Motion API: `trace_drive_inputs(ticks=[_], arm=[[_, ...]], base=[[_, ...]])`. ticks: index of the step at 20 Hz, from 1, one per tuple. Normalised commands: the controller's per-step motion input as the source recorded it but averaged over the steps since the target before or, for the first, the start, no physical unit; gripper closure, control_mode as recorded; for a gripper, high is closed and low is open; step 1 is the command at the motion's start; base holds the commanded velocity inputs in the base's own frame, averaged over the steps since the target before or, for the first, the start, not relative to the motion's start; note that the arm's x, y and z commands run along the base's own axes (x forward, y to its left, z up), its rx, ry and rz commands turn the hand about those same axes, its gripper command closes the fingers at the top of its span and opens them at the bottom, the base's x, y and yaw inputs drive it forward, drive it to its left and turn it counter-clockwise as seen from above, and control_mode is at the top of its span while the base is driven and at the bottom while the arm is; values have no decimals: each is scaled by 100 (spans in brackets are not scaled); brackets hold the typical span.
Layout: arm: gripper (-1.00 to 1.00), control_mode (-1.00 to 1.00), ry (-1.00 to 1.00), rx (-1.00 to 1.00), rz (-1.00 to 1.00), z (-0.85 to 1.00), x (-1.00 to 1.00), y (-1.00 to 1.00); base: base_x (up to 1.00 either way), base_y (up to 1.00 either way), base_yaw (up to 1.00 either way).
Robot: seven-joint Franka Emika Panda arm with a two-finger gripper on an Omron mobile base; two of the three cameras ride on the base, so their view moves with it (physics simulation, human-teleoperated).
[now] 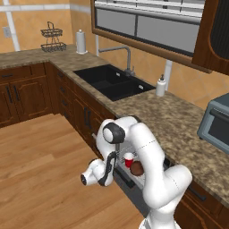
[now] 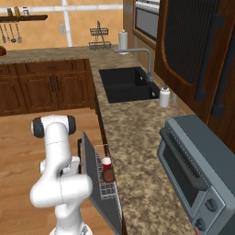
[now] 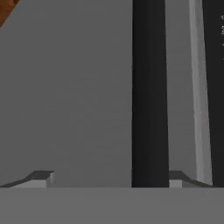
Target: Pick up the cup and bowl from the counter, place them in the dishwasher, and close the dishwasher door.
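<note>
— In the rack behind the door, do you see both pieces already? The cup and the bowl sit side by side on the white wire rack, cup towards the sink, bowl just beside it.

— I do; so the counter has nothing left for you to fetch, and what remains, I'd judge, is the dishwasher door. How does it stand?

— Partly raised, tilted out from the dishwasher, with its grey outer face towards your hand.

— And the gripper?

— Spread wide, pinching nothing. In the hand view its two tips rise against the flat grey panel, very close to it; whether they touch it, I cannot tell.

— Which way does the handle lie from you?

— The dark bar handle runs straight up and down that view, towards the right-hand tip, so its long axis lies across the line between your two tips.

— Then you face the panel squarely; the push should go forward into it, towards the rack.
</note>
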Motion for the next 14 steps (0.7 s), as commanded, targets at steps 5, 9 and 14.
trace_drive_inputs(ticks=[5,9,14], arm=[[-100,-100,0,-1,11,0,10,-100],[-100,-100,0,-12,9,0,3,-100],[-100,-100,-13,-84,0,-21,-1,-100]], base=[[0,0,0],[0,0,0],[0,0,0]])
